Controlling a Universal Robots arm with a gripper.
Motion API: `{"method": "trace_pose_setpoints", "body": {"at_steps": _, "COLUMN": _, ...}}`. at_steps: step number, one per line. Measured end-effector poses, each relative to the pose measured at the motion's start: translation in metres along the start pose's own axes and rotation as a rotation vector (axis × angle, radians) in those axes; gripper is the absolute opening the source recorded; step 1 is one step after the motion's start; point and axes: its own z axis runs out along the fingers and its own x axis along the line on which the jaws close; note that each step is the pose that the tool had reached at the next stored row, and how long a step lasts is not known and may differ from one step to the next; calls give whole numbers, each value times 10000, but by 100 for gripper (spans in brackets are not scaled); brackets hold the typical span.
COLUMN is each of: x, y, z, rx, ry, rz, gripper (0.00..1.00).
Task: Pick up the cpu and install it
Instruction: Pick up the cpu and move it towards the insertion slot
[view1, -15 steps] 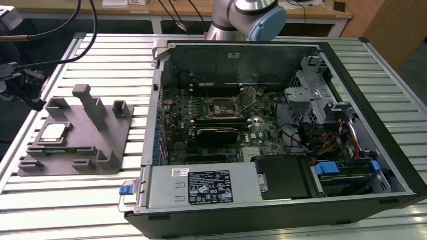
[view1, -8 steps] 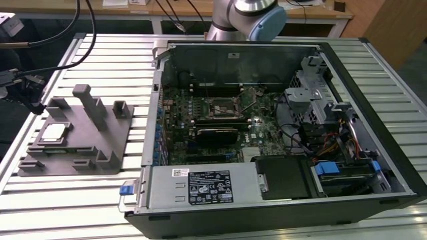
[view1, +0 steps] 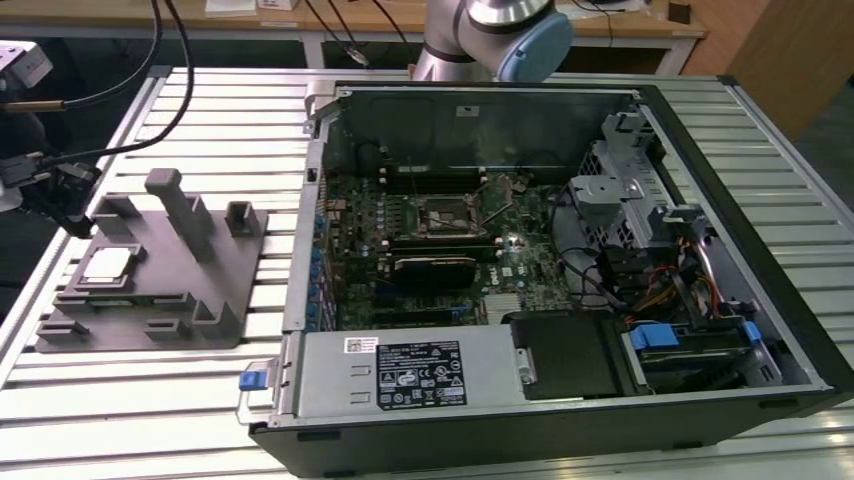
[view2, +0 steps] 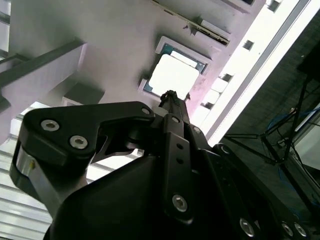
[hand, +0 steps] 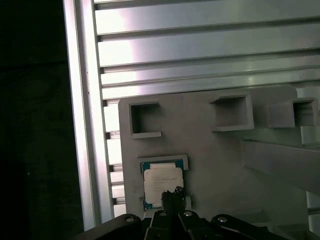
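The claw (view1: 80, 226) hangs just above the grey tray (view1: 220, 272) on the slatted table (view1: 160, 400), well apart from the open computer case (view1: 534, 250) and the socket (view1: 447, 213) on its board. The cpu (view1: 110, 263) lies flat in its shallow recess on the tray, not yet lifted. In both wrist views it sits directly beyond the claw's tips, pale lid upward and green edge showing: in the second wrist view the claw (view2: 172, 96) points at the near rim of the cpu (view2: 175, 75), and in the first wrist view the claw (hand: 172, 194) overlaps one edge of the cpu (hand: 160, 179). The fingertips look clenched together with nothing between them. The step in hand appears to be the approach for the pick-up. To do it well, the claw would probably need to sit over the middle of the chip rather than its rim, squared to the chip's sides, and to spread wide enough to clear both edges before going lower. The recess lip (hand: 162, 160) beside the chip leaves little room, so a slow, straight descent and a light grip on the thin edges seem wise, since a skewed hold could tip the chip or scrape its underside.
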Motion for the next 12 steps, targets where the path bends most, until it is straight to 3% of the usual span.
{"method": "trace_pose_setpoints", "body": {"at_steps": 12, "x": 10, "y": -25, "z": 211, "rx": -34, "ry": 3, "rz": -17, "gripper": 11}}
